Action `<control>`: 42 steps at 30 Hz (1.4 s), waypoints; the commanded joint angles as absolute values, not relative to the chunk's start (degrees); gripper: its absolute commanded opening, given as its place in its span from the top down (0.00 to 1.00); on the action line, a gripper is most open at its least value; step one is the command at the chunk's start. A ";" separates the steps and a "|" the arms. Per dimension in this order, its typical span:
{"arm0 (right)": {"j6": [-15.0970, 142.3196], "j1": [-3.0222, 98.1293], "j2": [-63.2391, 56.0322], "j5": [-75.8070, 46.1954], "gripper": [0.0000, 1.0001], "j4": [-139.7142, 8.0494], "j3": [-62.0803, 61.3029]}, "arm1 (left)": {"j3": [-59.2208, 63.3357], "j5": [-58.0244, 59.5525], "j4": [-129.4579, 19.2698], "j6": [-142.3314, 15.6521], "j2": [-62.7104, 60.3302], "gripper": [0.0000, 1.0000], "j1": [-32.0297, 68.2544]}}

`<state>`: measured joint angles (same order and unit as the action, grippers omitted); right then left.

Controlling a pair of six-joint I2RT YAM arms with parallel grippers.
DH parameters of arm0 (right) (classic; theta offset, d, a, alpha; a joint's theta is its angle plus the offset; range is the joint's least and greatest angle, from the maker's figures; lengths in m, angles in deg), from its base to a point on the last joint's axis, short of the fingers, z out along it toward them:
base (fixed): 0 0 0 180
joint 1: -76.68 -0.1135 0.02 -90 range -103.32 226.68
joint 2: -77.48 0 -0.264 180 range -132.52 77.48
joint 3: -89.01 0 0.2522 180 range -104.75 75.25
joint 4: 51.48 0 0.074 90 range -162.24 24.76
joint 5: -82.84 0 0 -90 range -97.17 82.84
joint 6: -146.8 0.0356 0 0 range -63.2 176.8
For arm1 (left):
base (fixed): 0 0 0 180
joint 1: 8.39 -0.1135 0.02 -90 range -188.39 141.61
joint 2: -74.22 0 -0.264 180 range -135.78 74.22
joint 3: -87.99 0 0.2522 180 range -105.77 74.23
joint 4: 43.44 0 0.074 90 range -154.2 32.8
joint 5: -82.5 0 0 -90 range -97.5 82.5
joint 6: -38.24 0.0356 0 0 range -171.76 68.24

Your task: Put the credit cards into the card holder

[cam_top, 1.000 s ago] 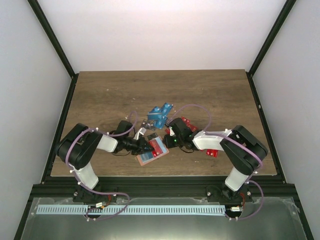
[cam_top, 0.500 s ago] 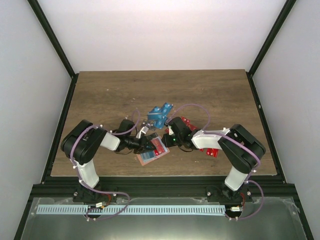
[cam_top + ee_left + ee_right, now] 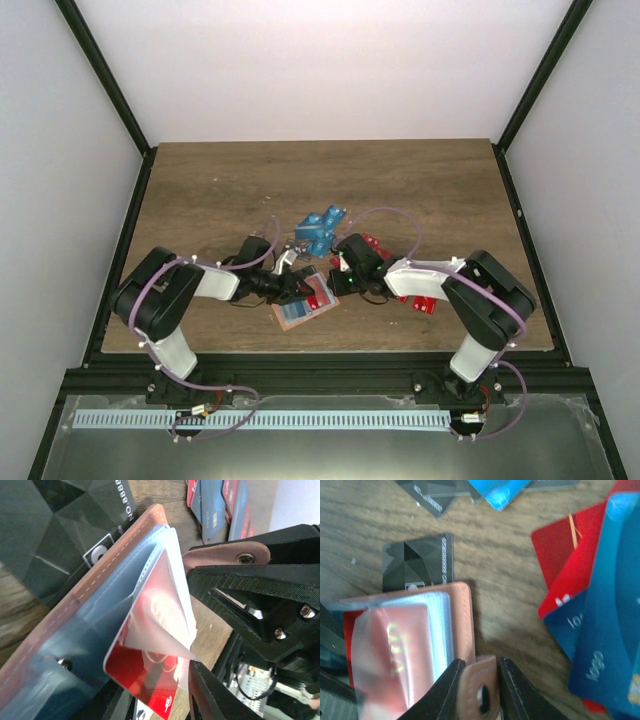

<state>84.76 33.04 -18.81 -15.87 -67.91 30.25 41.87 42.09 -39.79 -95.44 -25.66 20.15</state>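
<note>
Looking down, we see the card holder (image 3: 464,622) lying open on the desk (image 3: 220,190), between the two arms. Our right tool (image 3: 480,672) is clamped on the holder's tan snap tab. Our left tool (image 3: 290,288) has its jaws slightly apart, with the end of a red card (image 3: 145,680) between them and the card half inside a clear sleeve. Loose blue cards (image 3: 320,228) lie just beyond.

A brown wood-grain surface (image 3: 200,180) sits between plain white walls (image 3: 320,60), edged by black metal struts (image 3: 108,85); a grey metal tray (image 3: 330,455) runs along its near side.
</note>
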 commanded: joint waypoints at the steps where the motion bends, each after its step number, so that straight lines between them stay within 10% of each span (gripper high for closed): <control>1: 83.89 32.82 -15.25 -14.34 0.78 -76.86 28.74 | 41.28 33.90 -53.95 -89.49 -21.62 0.66 20.83; 22: 84.47 31.81 -5.85 -24.28 0.71 -74.28 30.09 | 39.08 16.25 -81.93 -87.31 2.11 0.19 22.11; 42: 82.04 24.74 -15.59 -14.81 0.52 -77.68 25.02 | 54.19 7.41 -75.77 -98.09 15.30 0.14 22.11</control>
